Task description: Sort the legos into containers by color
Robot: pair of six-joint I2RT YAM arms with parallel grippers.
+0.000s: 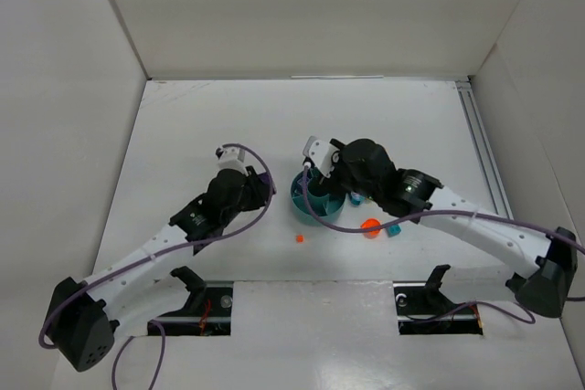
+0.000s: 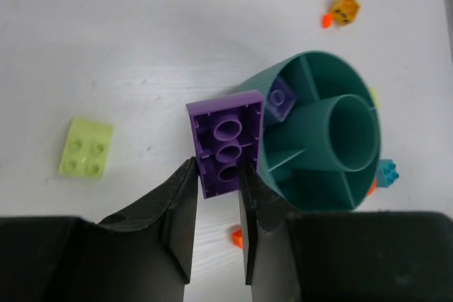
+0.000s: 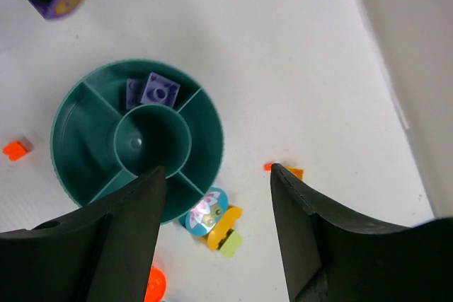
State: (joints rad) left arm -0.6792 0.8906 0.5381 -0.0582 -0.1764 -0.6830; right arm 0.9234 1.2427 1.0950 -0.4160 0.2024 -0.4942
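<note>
While pinching purple brick (image 2: 225,139) widthwise in left gripper (image 2: 216,171), shift right over dish rim (image 2: 318,54) into purple wedge (image 2: 297,79); leave right gripper (image 3: 217,169) spread wide.

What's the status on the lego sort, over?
Left end effector shut on purple brick, beside the dish rim. Right end effector open, over the dish. One wedge already holds purple bricks. Nothing seen blocking.
</note>
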